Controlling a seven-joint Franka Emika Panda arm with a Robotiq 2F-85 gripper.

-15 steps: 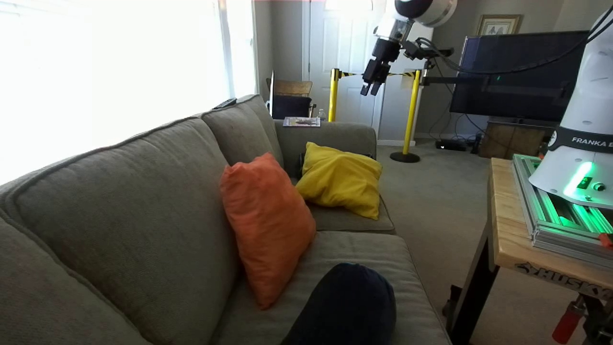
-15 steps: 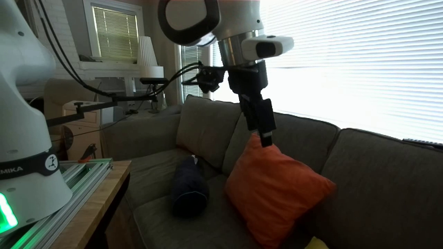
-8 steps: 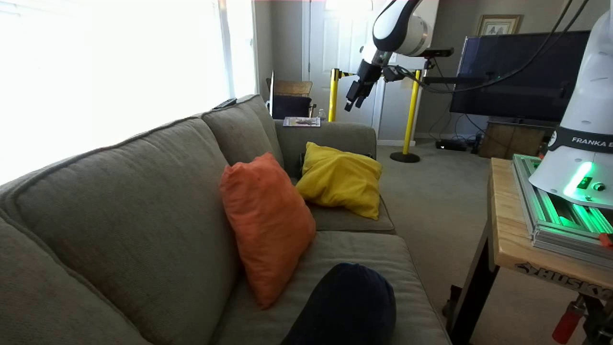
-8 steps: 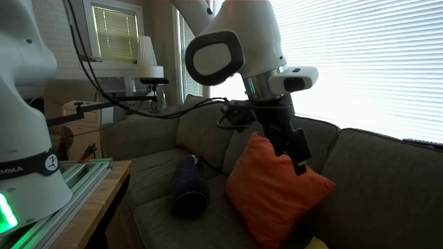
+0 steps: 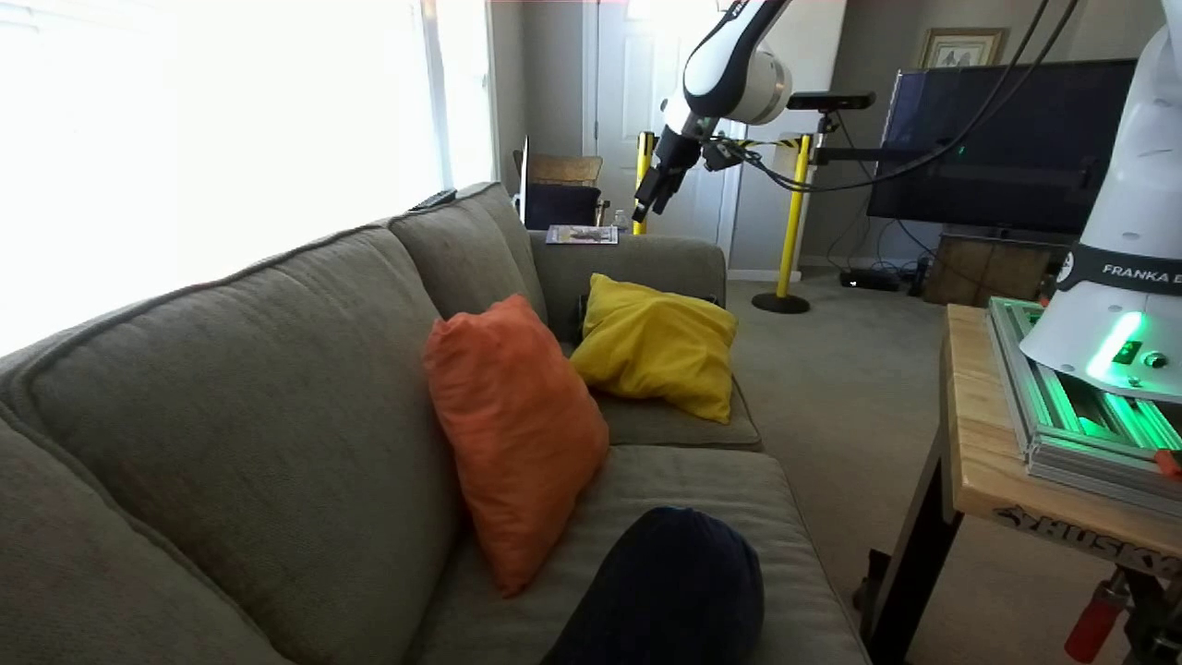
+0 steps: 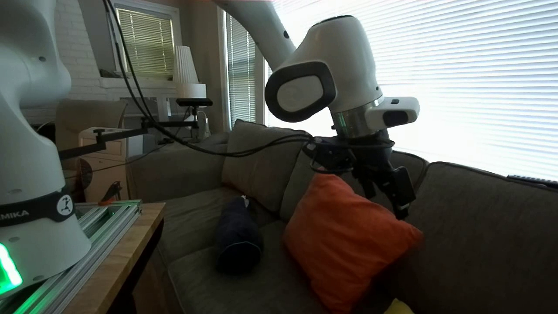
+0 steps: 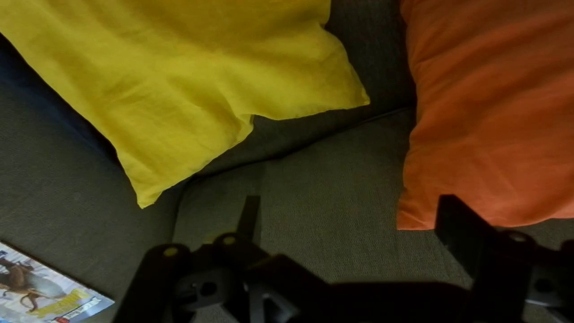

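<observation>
Yellow pillow point(image 7: 210, 76) and orange pillow point(image 7: 489, 112) rest on the sofa point(image 5: 231, 388), below the hand point(image 7: 350, 202), which is spread wide, empty; both look soft and light, probably best pinched at a corner.

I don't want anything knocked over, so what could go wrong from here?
If the open gripper were lowered as it stands, the finger overlapping the orange pillow in the wrist view might push that pillow over. A low sideways sweep could knock the magazine off the sofa arm. And the cables hanging in a loose loop from the robot arm might snag if it swings.
</observation>
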